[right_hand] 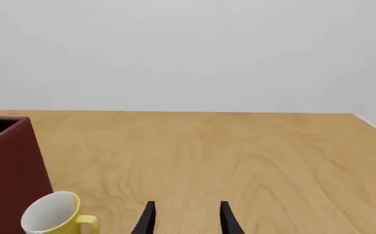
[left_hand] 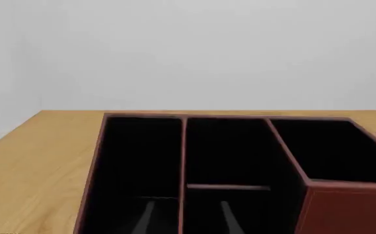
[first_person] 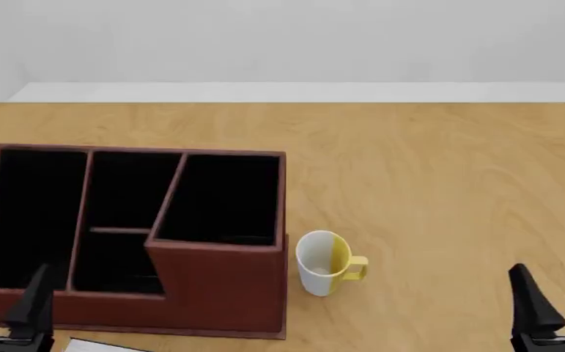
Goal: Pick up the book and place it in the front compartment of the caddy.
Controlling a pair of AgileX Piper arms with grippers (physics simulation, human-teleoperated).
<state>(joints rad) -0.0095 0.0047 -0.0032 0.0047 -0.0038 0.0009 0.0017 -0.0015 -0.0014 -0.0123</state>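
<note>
Both pairs of jaws stand apart with nothing between them: the left gripper (left_hand: pixel 188 218) shows two dark fingertips with a clear gap, and the right gripper (right_hand: pixel 186 217) shows the same over bare wood. In the front view the left gripper (first_person: pixel 4 304) sits at the near left corner, just before the caddy, and the right gripper (first_person: pixel 554 297) at the near right, well apart from everything.

The wooden table (first_person: pixel 439 176) fills the scene. The caddy (first_person: pixel 218 282) stands on its left half, a reddish-brown box with a black interior split by dividers; its right section is taller than the rest. Every section that can be seen into looks dark and bare.

A white-and-yellow mug (first_person: pixel 325 262) stands upright just beside the caddy's right wall, handle turned away from it.

A pale sliver at the bottom edge, before the caddy, may be the book (first_person: pixel 91 346); too little shows to tell.
</note>
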